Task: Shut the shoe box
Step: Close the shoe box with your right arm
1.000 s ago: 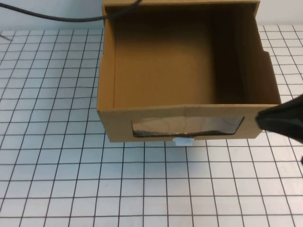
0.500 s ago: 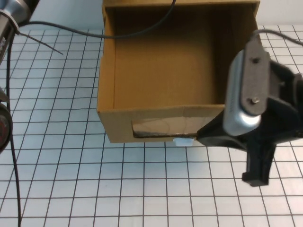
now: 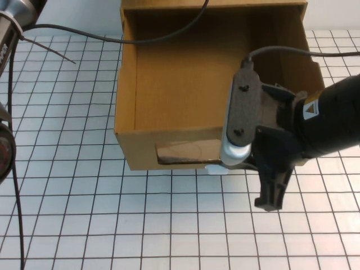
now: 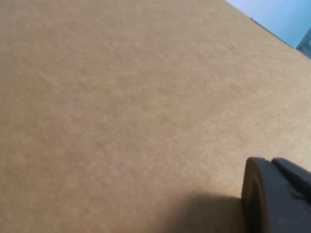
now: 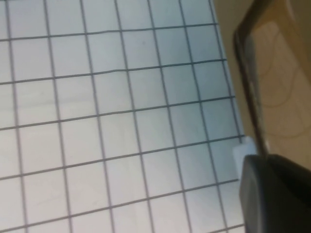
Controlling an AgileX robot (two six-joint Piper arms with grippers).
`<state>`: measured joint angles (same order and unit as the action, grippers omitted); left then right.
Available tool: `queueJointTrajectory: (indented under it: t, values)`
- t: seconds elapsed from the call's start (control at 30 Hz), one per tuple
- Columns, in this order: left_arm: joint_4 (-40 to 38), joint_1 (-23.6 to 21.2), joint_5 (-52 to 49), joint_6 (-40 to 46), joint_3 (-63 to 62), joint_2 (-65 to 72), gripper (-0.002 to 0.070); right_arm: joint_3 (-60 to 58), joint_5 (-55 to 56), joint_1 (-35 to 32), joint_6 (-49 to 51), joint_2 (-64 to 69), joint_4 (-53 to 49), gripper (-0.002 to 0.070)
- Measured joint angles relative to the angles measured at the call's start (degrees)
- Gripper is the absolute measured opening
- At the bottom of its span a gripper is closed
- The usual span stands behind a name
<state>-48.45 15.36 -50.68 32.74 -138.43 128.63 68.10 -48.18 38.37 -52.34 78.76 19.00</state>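
We find the right arm [image 3: 320,126] housed in matte black, bearing a small yellow label with a white triangle mark. A flat dark plate [image 3: 243,109] with two screw heads fronts its wrist unit, ending in a rounded silver cap [image 3: 235,151]. A grey cable [image 3: 281,52] leaves the top of the plate. The right gripper [image 3: 273,194] is black, angular plastic. On the left arm we note a silver metal segment [image 3: 14,12], thin black cables [image 3: 84,36], and the left gripper [image 4: 277,196], dark with a rounded edge.

White grid table [image 3: 67,185], pale blue wall [image 3: 73,11]
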Motion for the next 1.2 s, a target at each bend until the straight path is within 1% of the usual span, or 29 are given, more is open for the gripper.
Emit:
queueJointTrajectory:
  t: [0.13,0.37,0.77,1.03,1.2]
  values:
    - [0.00,0.00,0.00,0.00,0.00,0.00,-0.0002,1.53,1.73,0.00,0.42,1.55,-1.94,-0.0013]
    - [0.00,0.00,0.00,0.00,0.00,0.00,-0.0002,5.84,2.46,0.13,5.29,5.35,-8.33,-0.0013]
    - [0.00,0.00,0.00,0.00,0.00,0.00,-0.0002,13.82,5.03,0.13,6.23,11.96,-13.47,-0.0013]
    - [-0.11,0.00,0.00,-0.02,0.00,0.00,-0.0002,20.88,5.80,0.13,14.06,18.19,-25.05,-0.0013]
    - [-0.11,0.00,0.00,-0.02,0.00,0.00,-0.0003,25.07,7.35,-1.19,15.02,21.31,-25.43,-0.0013]
